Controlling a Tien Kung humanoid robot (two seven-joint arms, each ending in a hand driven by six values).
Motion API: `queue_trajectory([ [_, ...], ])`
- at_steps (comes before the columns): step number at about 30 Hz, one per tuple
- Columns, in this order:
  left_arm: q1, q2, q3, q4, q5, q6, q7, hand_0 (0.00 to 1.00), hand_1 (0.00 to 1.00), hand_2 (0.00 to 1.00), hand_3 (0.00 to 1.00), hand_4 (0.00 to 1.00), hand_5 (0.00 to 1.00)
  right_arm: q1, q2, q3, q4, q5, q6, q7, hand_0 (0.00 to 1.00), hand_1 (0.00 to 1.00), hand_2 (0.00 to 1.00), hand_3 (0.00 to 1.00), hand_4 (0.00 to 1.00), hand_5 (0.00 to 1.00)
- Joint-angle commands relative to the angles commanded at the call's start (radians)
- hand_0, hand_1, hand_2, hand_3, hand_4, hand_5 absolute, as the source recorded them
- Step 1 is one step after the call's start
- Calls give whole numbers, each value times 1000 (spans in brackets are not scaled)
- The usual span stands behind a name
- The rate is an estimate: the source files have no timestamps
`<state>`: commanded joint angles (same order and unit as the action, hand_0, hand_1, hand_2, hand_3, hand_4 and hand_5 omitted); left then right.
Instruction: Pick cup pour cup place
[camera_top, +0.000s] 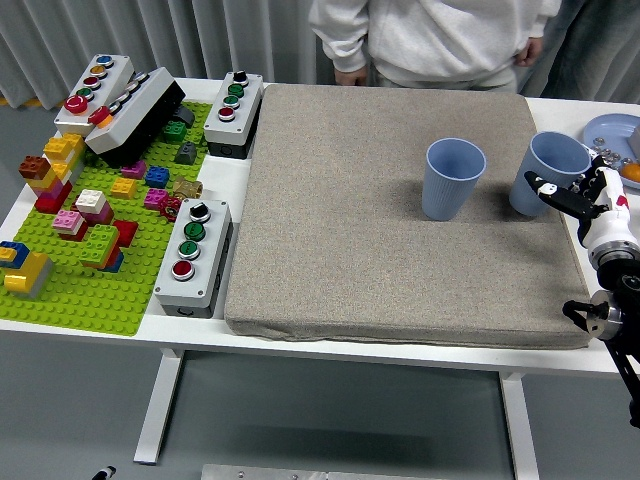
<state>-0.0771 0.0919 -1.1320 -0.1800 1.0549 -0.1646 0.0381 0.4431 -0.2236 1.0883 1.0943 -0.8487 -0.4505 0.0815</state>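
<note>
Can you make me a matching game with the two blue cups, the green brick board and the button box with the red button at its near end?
Things:
1. middle cup
2. right cup
3. green brick board
4. button box

Places:
A. left end of the table
B. next to the right hand
C. standing alone on the grey mat
D. between board and mat

Pairs: 1-C, 2-B, 3-A, 4-D

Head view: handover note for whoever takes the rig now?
Right hand: fingers around the right cup, which stands upright at the grey mat's right edge; release not confirmed.
Left hand: not in view.
Second cup stands upright mid-mat, left of the first and apart from it.
Done, apparently: pick and set-down. Whether anything was poured cannot be told.
Left: open the fingers and withdraw.
</note>
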Motion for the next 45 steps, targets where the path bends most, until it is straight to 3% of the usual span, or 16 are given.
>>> queue_trajectory([
  [13,2,-1,12,0,-9,0,0,837,809,887,808,638,998,-4,3,-3,1,7,11,17,882,742,668,704,787,181],
  [35,4,0,24,0,-14,-2,0,837,809,886,808,637,998,-17,9,-39,-15,-62,-16,41,881,744,670,715,778,179],
  [42,2,0,22,0,-14,-1,0,837,809,886,808,637,998,-16,7,-30,-15,-72,20,52,882,745,676,738,777,180],
  [43,2,0,22,0,-14,-1,0,837,809,885,808,636,998,-16,6,-28,-14,-75,22,52,884,756,709,800,773,179],
  [45,1,-1,21,0,-14,-1,0,837,809,885,808,636,998,-15,6,-23,-14,-82,27,51,884,756,709,800,773,179],
])
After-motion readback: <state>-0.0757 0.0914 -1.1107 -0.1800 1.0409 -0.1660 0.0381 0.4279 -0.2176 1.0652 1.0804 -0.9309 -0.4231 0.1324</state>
